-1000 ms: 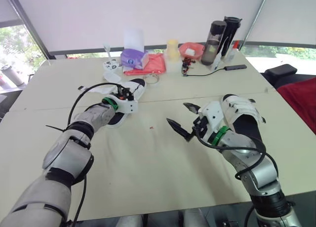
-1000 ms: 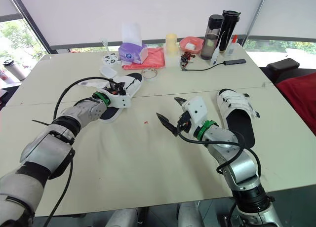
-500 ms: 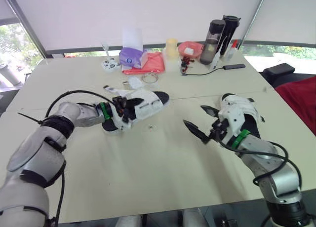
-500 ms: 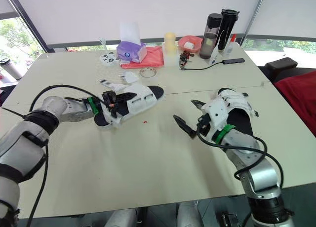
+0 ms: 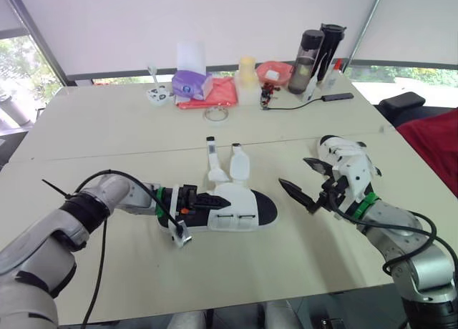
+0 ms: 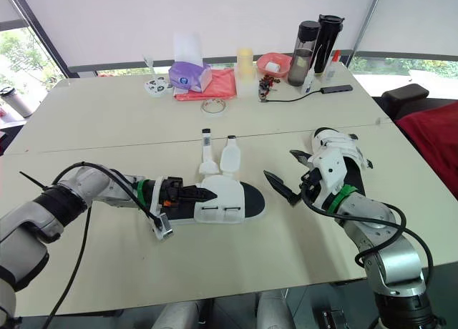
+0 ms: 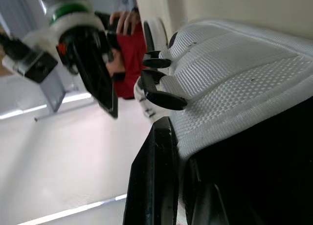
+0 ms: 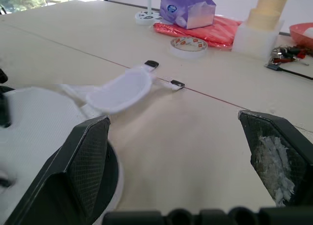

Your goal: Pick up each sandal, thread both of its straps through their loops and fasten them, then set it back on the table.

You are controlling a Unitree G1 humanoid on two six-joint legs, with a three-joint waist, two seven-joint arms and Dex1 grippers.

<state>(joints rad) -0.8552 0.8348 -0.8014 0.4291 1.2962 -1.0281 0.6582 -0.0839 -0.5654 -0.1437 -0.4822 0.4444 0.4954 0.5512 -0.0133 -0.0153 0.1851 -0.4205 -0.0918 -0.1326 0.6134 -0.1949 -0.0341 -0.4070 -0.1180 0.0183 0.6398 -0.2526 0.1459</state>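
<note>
Left gripper [image 5: 199, 202] clamped the white sandal [image 5: 240, 213] by the edge of its upper; straps [image 5: 238, 161] lay unfastened. Right gripper [image 5: 295, 173] spread wide, near the right end.

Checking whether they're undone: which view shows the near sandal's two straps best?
The right eye view: both straps lie flat, unthreaded, beyond the sandal the left pincer holds. The left eye view matches. The right wrist view sees them foreshortened; the left wrist view shows woven upper, close.

Office-like room | white table [image 5: 300, 125], roller blinds [image 5: 250, 21] (trees [image 5: 13, 57] outside)
</note>
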